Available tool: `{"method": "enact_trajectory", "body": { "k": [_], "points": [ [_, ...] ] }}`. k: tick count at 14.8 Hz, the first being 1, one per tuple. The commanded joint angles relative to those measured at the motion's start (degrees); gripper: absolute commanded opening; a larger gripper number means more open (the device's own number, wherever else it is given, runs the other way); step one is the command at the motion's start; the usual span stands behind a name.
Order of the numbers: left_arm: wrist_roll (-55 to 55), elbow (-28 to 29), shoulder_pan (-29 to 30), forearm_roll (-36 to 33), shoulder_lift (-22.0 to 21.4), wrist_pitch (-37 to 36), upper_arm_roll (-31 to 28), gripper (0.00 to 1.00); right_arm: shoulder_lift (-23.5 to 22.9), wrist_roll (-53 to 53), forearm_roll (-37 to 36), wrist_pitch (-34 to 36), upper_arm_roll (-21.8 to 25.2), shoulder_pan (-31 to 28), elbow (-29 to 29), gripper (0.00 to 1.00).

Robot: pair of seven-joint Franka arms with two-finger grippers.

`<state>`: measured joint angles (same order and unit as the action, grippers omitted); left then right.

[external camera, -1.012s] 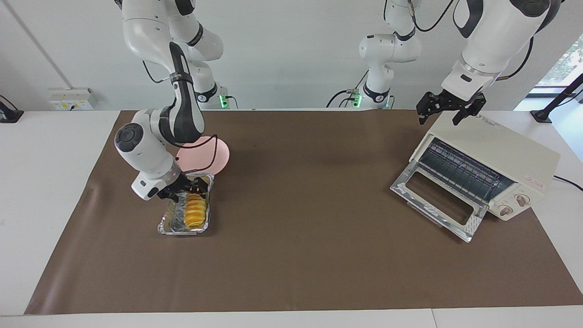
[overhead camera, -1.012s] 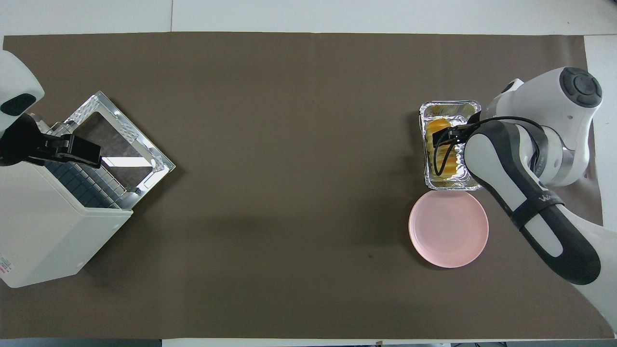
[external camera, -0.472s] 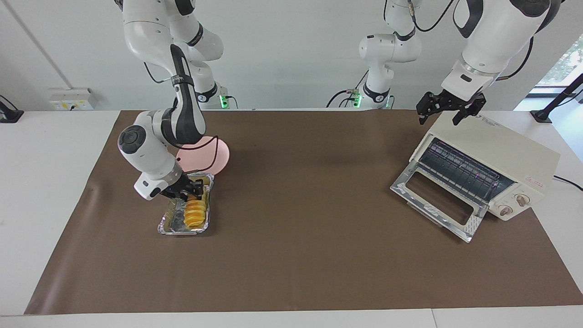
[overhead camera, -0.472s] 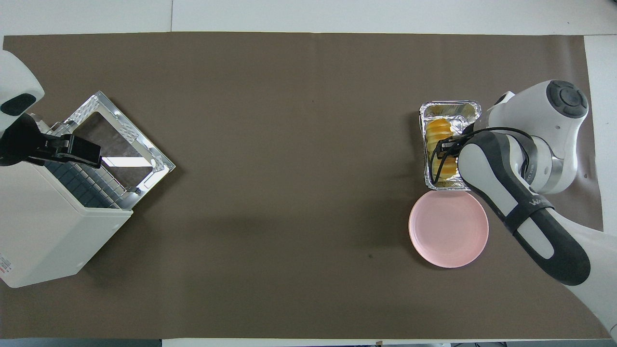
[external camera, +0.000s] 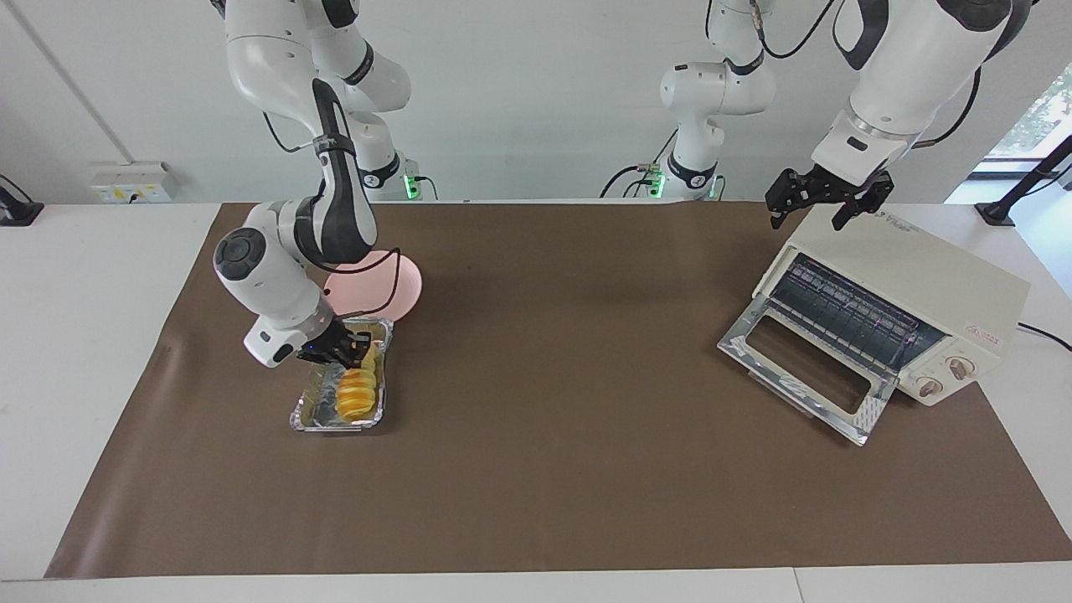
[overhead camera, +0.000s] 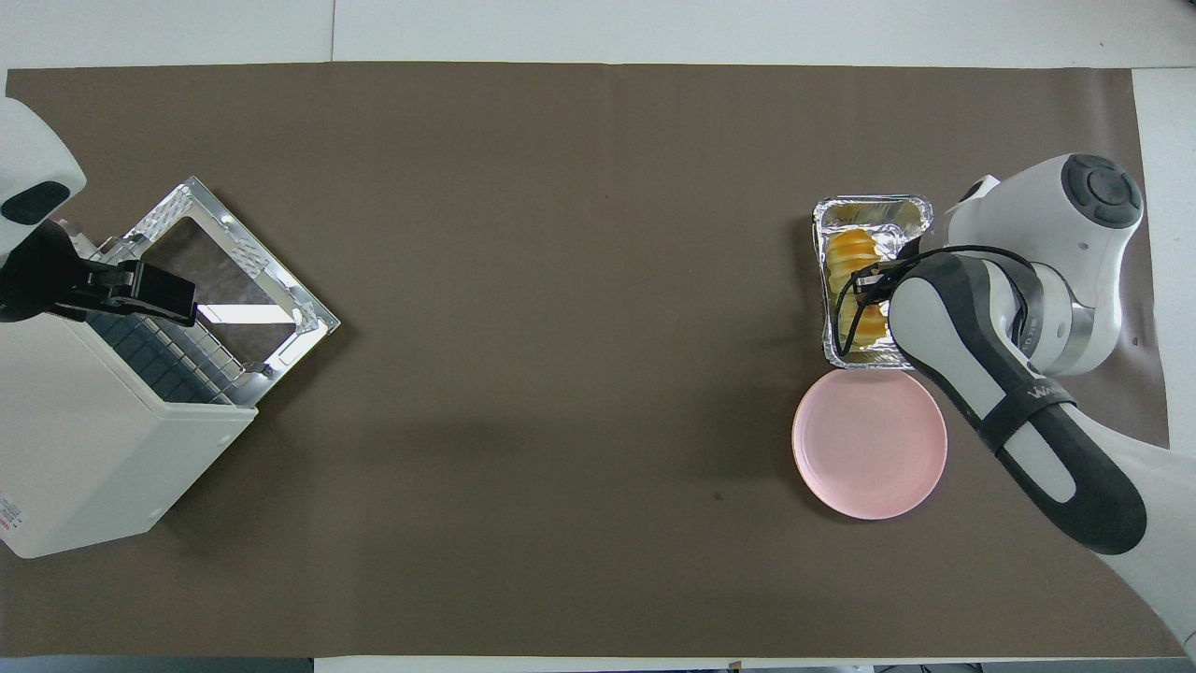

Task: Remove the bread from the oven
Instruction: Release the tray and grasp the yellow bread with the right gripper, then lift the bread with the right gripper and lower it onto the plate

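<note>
The bread (external camera: 356, 395), a golden ridged loaf, lies in a silver foil tray (external camera: 311, 419) toward the right arm's end of the table; it also shows in the overhead view (overhead camera: 850, 254). My right gripper (external camera: 343, 352) is down in the tray, shut on the loaf's middle, and shows in the overhead view (overhead camera: 874, 276). The cream oven (external camera: 913, 276) stands at the left arm's end with its glass door (external camera: 804, 368) dropped open and its rack (external camera: 846, 314) bare. My left gripper (external camera: 816, 209) hangs open over the oven's top and waits.
A pink plate (external camera: 404, 289) lies beside the foil tray (overhead camera: 874, 210), nearer the robots, partly hidden by the right arm; it shows whole in the overhead view (overhead camera: 869, 444). A brown mat (external camera: 553, 419) covers the table. The oven (overhead camera: 84, 449) sits at an angle on the mat's corner.
My right gripper's fingers drew in from a wide spread around the loaf's middle and the hand shifted slightly. The left arm and oven have not moved.
</note>
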<state>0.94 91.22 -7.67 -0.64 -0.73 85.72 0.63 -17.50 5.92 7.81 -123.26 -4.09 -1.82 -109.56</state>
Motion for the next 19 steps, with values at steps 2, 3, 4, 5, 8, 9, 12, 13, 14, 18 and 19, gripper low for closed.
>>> {"method": "enact_trajectory", "body": {
  "k": [2,3,4,5,8,9,12,13,14,18,19],
  "points": [
    [-0.23,1.33,0.82,0.11,-1.38,0.24,0.34,1.0,3.34,-0.82,-0.77,9.33,-0.13,-0.29,4.61,0.0],
    [-0.23,1.33,0.82,0.11,-1.38,0.24,0.34,1.0,5.35,-0.82,-0.77,11.27,-0.13,-0.47,4.53,0.0],
    [-0.23,1.33,0.82,0.11,-1.38,0.24,0.34,1.0,7.37,-0.99,-0.77,14.16,-0.22,-0.55,4.35,0.0],
    [-0.23,1.33,0.82,0.11,-1.38,0.24,0.34,1.0,9.66,-1.43,-0.77,17.41,-0.22,-0.64,4.09,0.0],
    [-0.23,1.33,0.82,0.11,-1.38,0.15,0.34,1.0,15.54,-5.46,-0.77,25.67,-0.22,-0.82,1.65,0.0],
    [-0.23,1.33,0.82,0.11,-1.38,0.24,0.34,1.0,18.61,-7.48,-0.6,26.4,-0.31,-0.38,-1.59,0.0],
    [-0.23,1.33,0.82,0.11,-1.38,0.24,0.34,1.0,26.36,-8.64,-0.25,24.83,-0.66,0.32,-12.5,0.0],
    [-0.23,1.33,0.82,0.11,-1.38,0.15,0.34,1.0,27.68,-8.64,-0.16,23.43,-0.66,0.32,-15.39,0.0],
    [-0.23,1.33,0.82,0.11,-1.38,0.24,0.34,1.0,29.35,-8.55,-0.16,21.15,-0.66,0.24,-18.9,0.0],
    [-0.23,1.33,0.82,0.11,-1.38,0.15,0.34,1.0,32.88,-8.55,0.11,15.34,-0.66,0.67,-28.42,0.0],
    [-0.23,1.33,0.82,0.11,-1.38,0.24,0.34,1.0,32.62,-8.47,0.11,13.41,-0.66,0.94,-29.65,0.0]
  ]
}}
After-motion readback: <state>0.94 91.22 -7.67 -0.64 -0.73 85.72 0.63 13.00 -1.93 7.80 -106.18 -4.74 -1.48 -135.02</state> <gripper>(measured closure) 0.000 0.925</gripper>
